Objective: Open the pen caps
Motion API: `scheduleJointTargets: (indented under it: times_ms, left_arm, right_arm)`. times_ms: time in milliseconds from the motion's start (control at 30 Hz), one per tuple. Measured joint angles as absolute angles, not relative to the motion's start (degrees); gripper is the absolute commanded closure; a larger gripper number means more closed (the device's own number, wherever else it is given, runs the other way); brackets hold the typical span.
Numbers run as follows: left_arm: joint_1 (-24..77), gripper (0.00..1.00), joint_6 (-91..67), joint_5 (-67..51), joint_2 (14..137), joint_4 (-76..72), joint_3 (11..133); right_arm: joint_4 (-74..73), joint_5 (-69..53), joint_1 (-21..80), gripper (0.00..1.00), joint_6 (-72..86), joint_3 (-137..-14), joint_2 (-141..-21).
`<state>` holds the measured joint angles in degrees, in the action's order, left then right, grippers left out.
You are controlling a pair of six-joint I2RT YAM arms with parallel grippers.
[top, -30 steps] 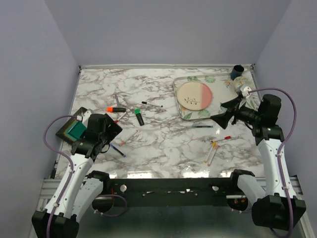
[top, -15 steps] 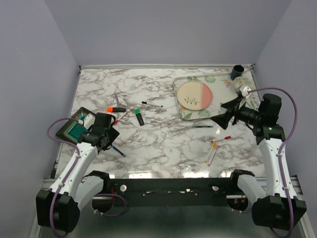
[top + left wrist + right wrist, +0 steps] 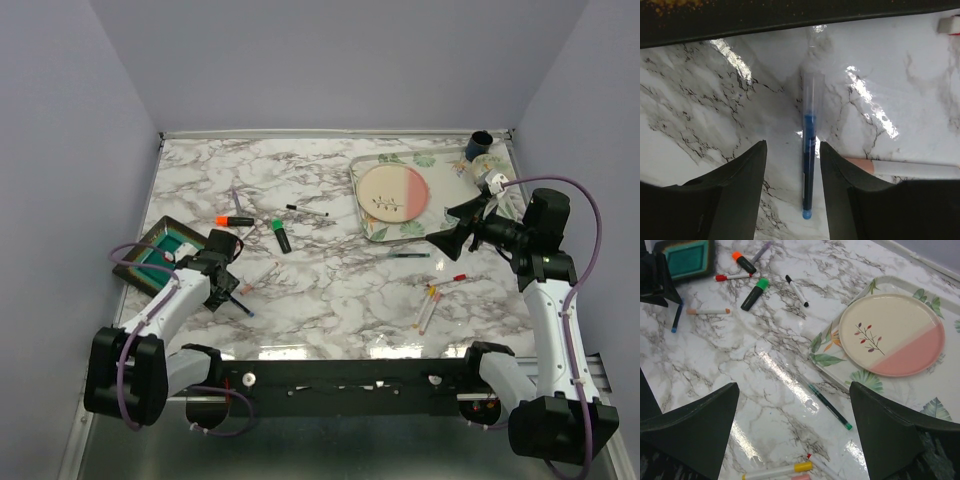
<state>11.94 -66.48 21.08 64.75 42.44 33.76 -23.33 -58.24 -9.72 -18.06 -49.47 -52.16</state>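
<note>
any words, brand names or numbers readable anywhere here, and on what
No readable text in any view.
blue pen: no print visible on the barrel.
plate: only a drawn twig, no lettering.
orange highlighter and green highlighter: any print is too small to read.
dark cup at the far right corner: too small and blurred to tell.

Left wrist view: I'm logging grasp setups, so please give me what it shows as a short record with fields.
gripper: left gripper, half open and closing, holding nothing
between the fingers: blue pen, lying flat on the marble table
pen ends: clear end far from the camera, blue end near
nearby: white pen with a pink tip, off to one side, lying crosswise
contact with pen: none visible
</note>
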Motion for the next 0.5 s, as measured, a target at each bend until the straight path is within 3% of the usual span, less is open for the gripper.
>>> scheduleJointTargets:
  times_ms: [500]
  left_arm:
    - [7.8, 0.57, -66.8, 24.1, 74.1, 39.0, 36.2]
  right_arm:
    - [-24.4, -58.2, -9.7, 0.0, -18.1, -50.1, -52.1]
